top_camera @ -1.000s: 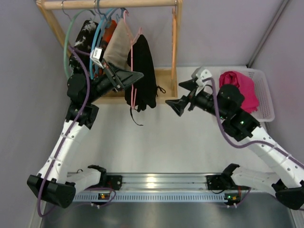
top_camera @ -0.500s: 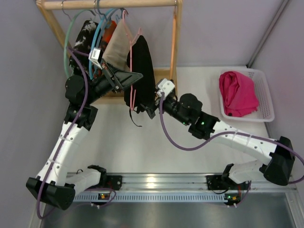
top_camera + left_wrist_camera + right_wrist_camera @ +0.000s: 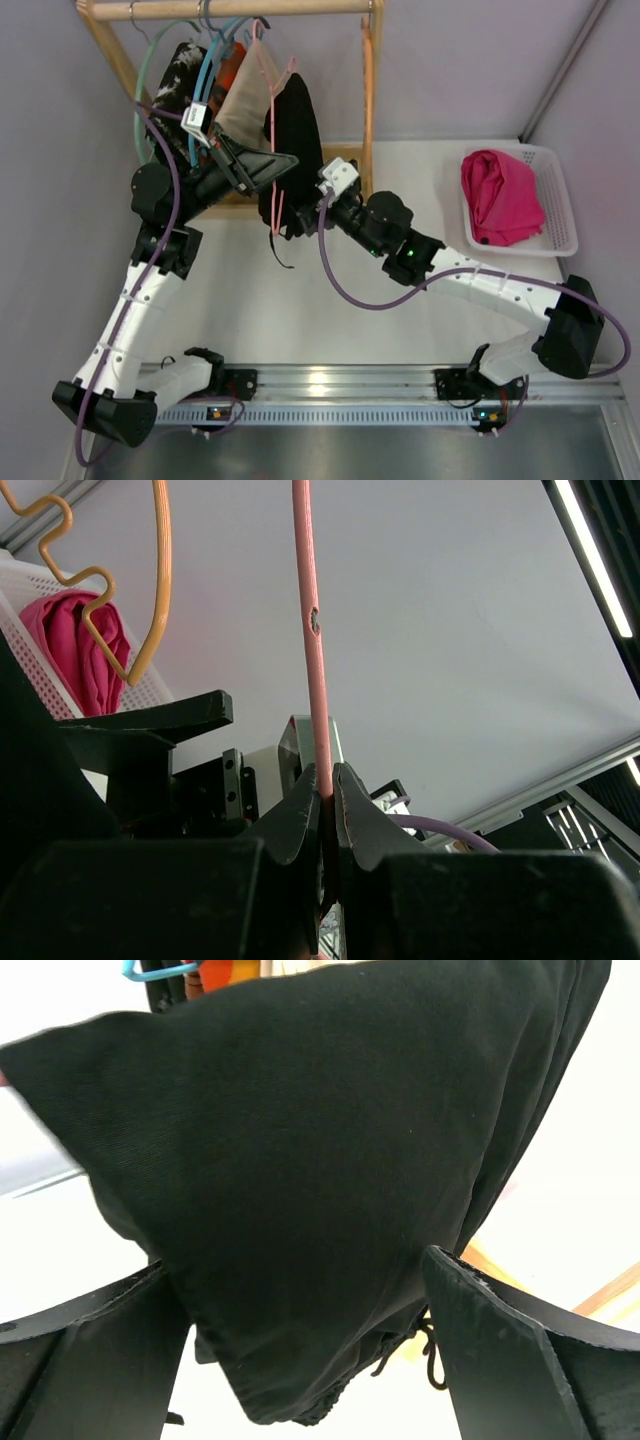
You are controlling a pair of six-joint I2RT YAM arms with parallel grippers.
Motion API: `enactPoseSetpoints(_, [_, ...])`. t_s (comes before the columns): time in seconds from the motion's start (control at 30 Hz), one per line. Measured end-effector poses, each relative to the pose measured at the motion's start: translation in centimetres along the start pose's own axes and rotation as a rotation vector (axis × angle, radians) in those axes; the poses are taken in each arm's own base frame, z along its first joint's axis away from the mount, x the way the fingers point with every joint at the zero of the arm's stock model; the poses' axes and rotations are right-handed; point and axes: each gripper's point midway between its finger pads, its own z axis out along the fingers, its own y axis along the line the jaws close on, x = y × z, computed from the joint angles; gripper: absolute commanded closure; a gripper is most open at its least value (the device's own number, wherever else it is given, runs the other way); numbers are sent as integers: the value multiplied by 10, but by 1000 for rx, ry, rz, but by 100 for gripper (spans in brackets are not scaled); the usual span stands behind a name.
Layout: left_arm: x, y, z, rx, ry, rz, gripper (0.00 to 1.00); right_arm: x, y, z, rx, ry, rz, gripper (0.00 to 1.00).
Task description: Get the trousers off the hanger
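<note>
The left gripper [image 3: 328, 792] is pressed together on the thin pink hanger [image 3: 312, 660], whose rod rises straight up the middle of the left wrist view. In the top view that hanger hangs from the wooden rack [image 3: 230, 9] in the upper left, crowded on its left by other garments and hangers. The black trousers [image 3: 298, 130] hang on it.

The right gripper [image 3: 300, 1290] is spread wide, one jaw at each lower corner of the right wrist view. The bottom hem of the black trousers hangs down between the jaws and reaches the inner edge of each. The drawstrings [image 3: 425, 1345] dangle beside the right jaw.

An empty orange hanger [image 3: 367, 90] hangs just right of the trousers. The table [image 3: 330, 310] lies open below them. The pink trousers [image 3: 500, 195] sit in the white basket [image 3: 565, 200] at the right edge, well apart from both arms.
</note>
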Motion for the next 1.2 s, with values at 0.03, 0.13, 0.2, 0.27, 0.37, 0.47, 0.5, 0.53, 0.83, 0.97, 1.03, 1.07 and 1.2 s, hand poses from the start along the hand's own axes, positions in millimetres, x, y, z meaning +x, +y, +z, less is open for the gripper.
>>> enactPoseSetpoints(0.03, [0, 0, 0, 1, -1, 0, 100, 1, -1, 3, 5, -1, -2, 12])
enactPoseSetpoints(0.13, [0, -2, -1, 3, 0, 1, 100, 3, -4, 8, 15, -1, -6, 23])
enactPoseSetpoints(0.2, [0, -2, -1, 3, -1, 1, 100, 5, -7, 10, 22, 3, -14, 38])
enactPoseSetpoints(0.27, [0, -2, -1, 3, -1, 1, 100, 6, -11, 11, 30, 5, -14, 50])
enactPoseSetpoints(0.37, [0, -2, -1, 3, -1, 1, 100, 5, -16, 11, 41, 1, -14, 71])
enactPoseSetpoints(0.47, [0, -2, -1, 3, -1, 1, 100, 5, -19, 11, 46, 3, -22, 91])
enactPoseSetpoints(0.5, [0, -2, -1, 3, -1, 1, 100, 5, -19, 11, 46, 2, -26, 99])
enactPoseSetpoints(0.53, [0, -2, -1, 3, 0, 0, 100, 4, -19, 10, 46, 0, -26, 100])
enactPoseSetpoints(0.83, [6, 4, -4, 3, 1, 9, 100, -27, -24, -1, 26, -25, -7, 100])
enactPoseSetpoints(0.97, [9, 13, -6, -9, 5, 2, 100, -55, -25, -12, -1, -64, -5, 100])
enactPoseSetpoints(1.03, [10, 15, -6, -12, 6, 4, 100, -65, -24, -20, -21, -79, -10, 100])
enactPoseSetpoints(1.07, [10, 15, -6, -11, 6, 9, 100, -68, -23, -24, -32, -82, -14, 100])
enactPoseSetpoints(1.2, [10, 14, -5, -6, 5, 31, 100, -70, -21, -36, -58, -82, -31, 100])
